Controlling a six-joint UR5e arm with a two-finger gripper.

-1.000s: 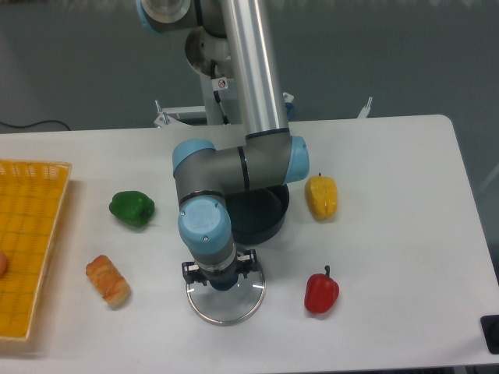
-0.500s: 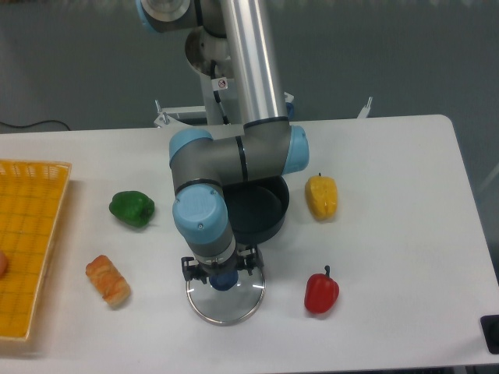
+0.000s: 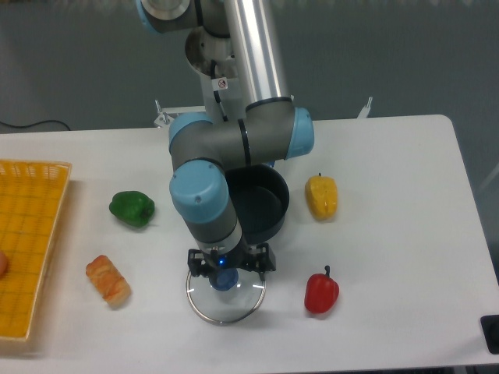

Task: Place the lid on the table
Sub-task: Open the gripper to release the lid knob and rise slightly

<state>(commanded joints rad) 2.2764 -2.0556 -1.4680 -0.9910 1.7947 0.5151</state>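
Lid lying flat on table; gripper hovering over its knob, jaws apart, release done; now lifting clear

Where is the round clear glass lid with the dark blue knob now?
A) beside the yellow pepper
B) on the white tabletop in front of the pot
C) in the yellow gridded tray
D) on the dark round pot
B: the glass lid lies on the white tabletop in front of the open dark pot, under the hand.
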